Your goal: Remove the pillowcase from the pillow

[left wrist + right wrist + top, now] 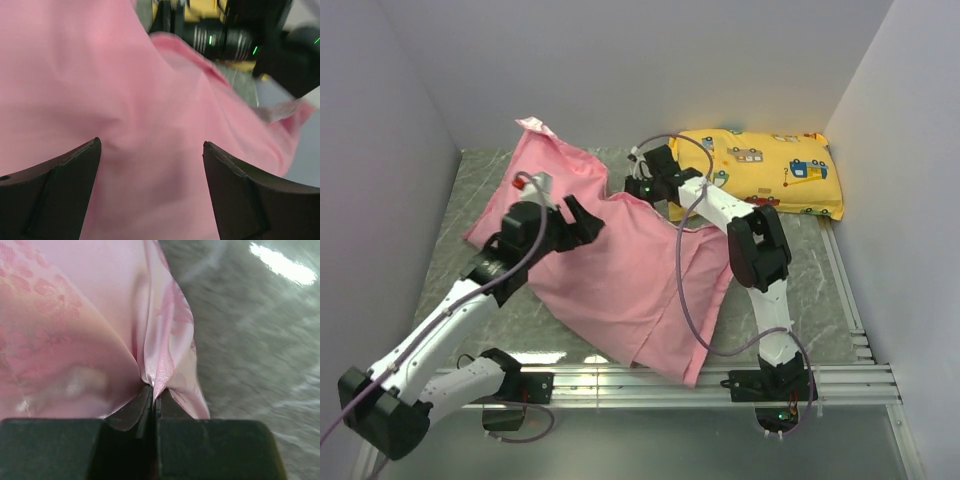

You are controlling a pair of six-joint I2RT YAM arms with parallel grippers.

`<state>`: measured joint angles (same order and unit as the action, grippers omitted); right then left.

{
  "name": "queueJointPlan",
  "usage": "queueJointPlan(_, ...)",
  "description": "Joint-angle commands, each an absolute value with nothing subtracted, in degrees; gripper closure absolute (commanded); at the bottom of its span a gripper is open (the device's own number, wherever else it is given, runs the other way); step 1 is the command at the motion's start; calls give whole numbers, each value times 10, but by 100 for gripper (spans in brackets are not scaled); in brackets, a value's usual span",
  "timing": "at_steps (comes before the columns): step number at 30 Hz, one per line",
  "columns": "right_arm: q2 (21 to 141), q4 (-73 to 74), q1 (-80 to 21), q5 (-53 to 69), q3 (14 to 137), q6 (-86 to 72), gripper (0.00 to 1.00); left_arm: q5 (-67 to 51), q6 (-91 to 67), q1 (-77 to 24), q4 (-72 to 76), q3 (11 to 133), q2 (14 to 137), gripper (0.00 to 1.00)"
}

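Note:
The pink satin pillowcase [620, 270] lies over the middle of the table, its open end hanging toward the near rail. The yellow pillow is outside it. My left gripper [582, 218] is open and hovers over the case's upper left part; in the left wrist view its fingers [65, 190] spread wide above pink fabric [150, 100]. My right gripper [646, 190] is shut on a pinched fold of the pillowcase [155, 365] at its far edge and holds it raised.
A yellow cartoon-vehicle-print pillow [770, 170] lies at the back right, just behind the right arm. A metal rail [840, 385] runs along the near edge. Grey walls enclose the left, back and right sides. The table top [820, 290] is grey marble.

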<state>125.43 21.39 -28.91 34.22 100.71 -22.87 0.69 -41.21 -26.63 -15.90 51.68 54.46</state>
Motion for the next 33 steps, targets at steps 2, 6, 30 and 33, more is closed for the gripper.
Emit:
queueJointPlan(2, 1241, 285, -330, 258, 1133, -185, 87, 97, -425, -364, -110, 515, 583, 13)
queueJointPlan(6, 1203, 292, -326, 177, 1152, -210, 50, 157, -431, -375, -120, 520, 633, 35)
queueJointPlan(30, 529, 160, -330, -64, 468, -354, 21, 122, -428, -252, -127, 751, 825, 99)
queueJointPlan(33, 531, 131, -331, -33, 434, -373, 21, 120, -423, -249, -134, 750, 831, 100)
